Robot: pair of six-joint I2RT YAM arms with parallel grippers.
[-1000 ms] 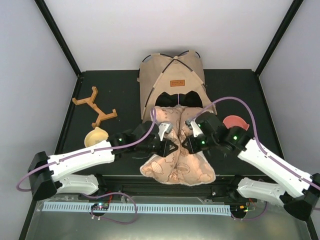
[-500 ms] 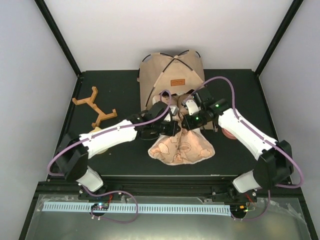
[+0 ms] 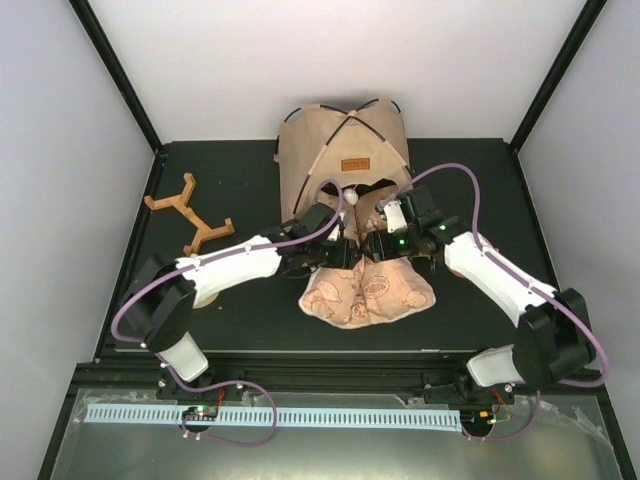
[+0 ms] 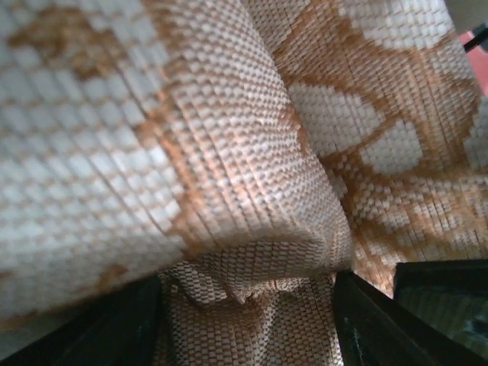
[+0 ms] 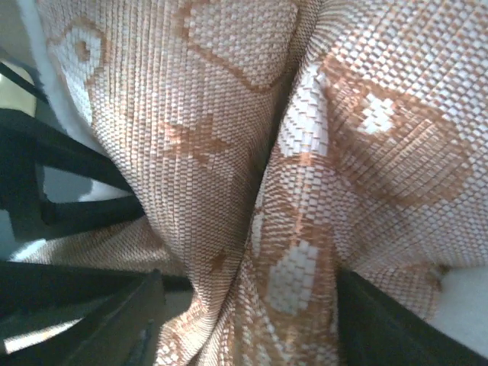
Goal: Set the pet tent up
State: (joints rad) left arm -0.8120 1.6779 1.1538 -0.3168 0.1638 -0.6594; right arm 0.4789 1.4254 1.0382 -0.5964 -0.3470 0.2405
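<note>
Clearly, the pet tent [image 3: 345, 140] is found just ahead of both tools, its mouth turned toward them. The left gripper [image 3: 338, 250] and right gripper [image 3: 376, 244] are set side by side, equally near, about midway along the visible cushion [image 3: 368, 295]. Fabric fills their parted jaws, but a grasp cannot be told.

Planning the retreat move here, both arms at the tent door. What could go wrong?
1. The cushion bulges between the left fingers and right fingers; retreating could snag it and drag it back.
2. Most of the cushion lies outside the pet tent; pushing harder might shove the tent backward.
</note>
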